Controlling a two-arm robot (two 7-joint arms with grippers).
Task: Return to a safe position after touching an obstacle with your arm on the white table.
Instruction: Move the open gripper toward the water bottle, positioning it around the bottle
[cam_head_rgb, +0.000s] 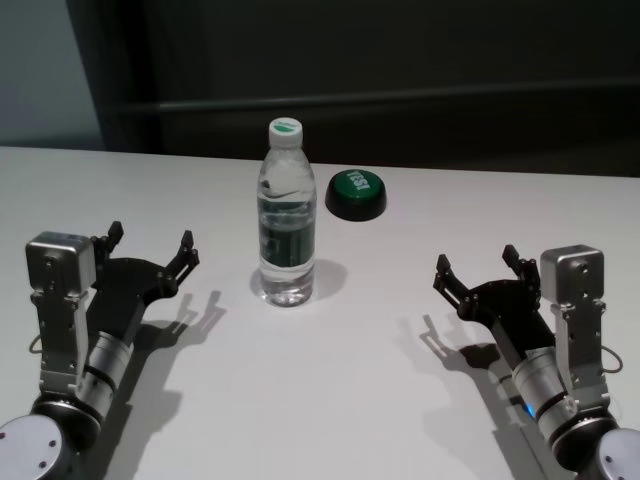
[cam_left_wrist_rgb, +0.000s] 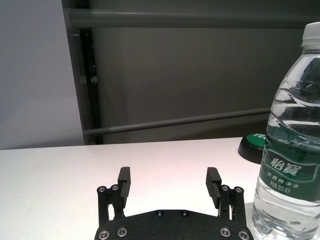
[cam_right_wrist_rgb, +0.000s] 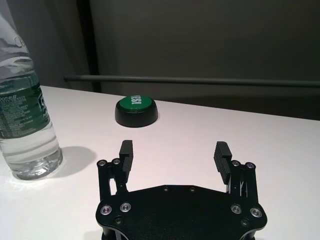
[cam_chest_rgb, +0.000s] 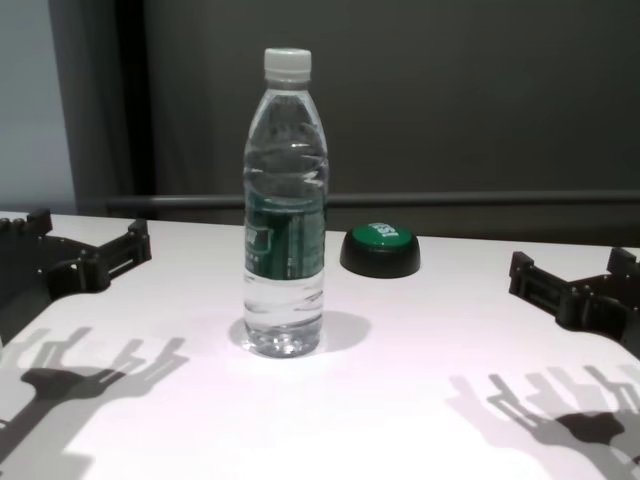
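Observation:
The obstacle, a tall clear water bottle (cam_head_rgb: 286, 215) with a white cap and dark green label, stands upright in the middle of the white table (cam_head_rgb: 330, 400). It also shows in the chest view (cam_chest_rgb: 286, 210), the left wrist view (cam_left_wrist_rgb: 292, 145) and the right wrist view (cam_right_wrist_rgb: 25, 115). My left gripper (cam_head_rgb: 152, 247) is open and empty, held to the left of the bottle and apart from it. My right gripper (cam_head_rgb: 478, 268) is open and empty, well to the right of the bottle. Neither arm touches the bottle.
A green push button on a black base (cam_head_rgb: 356, 193) sits behind and right of the bottle, also in the chest view (cam_chest_rgb: 380, 250). A dark wall with a rail runs behind the table's far edge.

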